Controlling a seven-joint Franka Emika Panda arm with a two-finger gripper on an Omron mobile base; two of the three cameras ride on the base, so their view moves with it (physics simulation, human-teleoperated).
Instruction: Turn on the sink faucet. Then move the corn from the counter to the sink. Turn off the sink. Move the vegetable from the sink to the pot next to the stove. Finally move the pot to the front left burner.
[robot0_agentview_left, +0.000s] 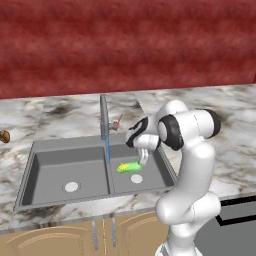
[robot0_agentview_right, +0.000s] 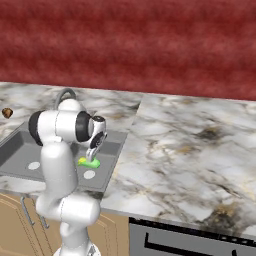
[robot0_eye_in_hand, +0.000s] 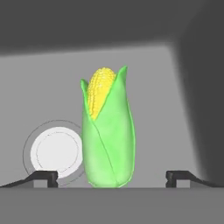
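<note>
Hovering my end effector (robot0_eye_in_hand: 111, 177) wide open, holding nothing, above the corn (robot0_eye_in_hand: 108, 131) lying in the sink (robot0_agentview_left: 50, 165); water runs from the sink faucet (robot0_agentview_left: 104, 117); risk: clipping the spout while reaching its lever.

Marble counter (robot0_agentview_left: 45, 112) on tan cabinets. Grey double sink (robot0_agentview_left: 60, 150) set near its front edge; corn (robot0_agentview_left: 128, 167) lies in the right basin. Small brown lump (robot0_agentview_left: 4, 136) at counter's left edge.

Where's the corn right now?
The corn lies on the floor of the sink's right basin, beside the round white drain, just below the open hand. In the hand view it sits between the fingertips.
</note>
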